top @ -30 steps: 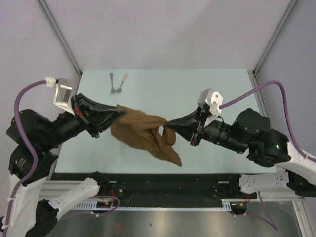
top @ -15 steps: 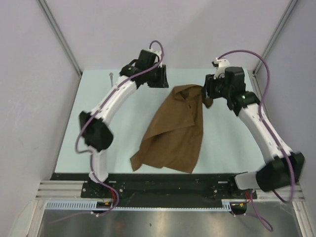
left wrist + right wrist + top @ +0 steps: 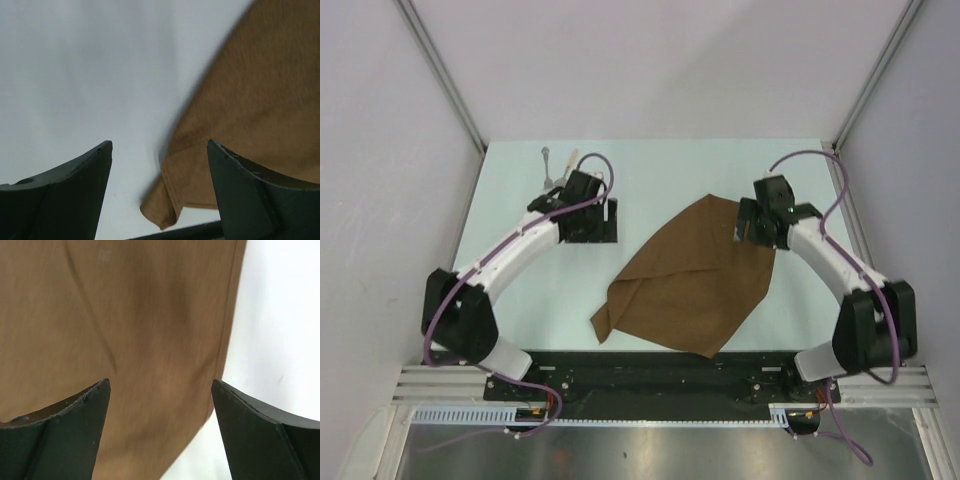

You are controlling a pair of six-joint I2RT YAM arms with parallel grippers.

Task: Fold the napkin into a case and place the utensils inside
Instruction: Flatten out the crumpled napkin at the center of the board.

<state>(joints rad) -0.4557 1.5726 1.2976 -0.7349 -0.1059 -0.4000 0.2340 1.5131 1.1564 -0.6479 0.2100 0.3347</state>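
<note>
Brown cloth, the napkin (image 3: pixel 690 285), lies spread loosely on the pale table (image 3: pixel 670 165), right of centre and reaching close to the front edge. The utensils (image 3: pixel 558 168) lie side by side near the far left corner, and only the overhead view shows them. The left gripper (image 3: pixel 595 222) hangs just left of the napkin, jaws wide apart and empty. Its wrist view shows a curled-over napkin corner. The right gripper (image 3: pixel 757 228) is over the napkin's far right part, jaws spread, holding nothing. Its wrist view shows a crease and the cloth's edge.
</note>
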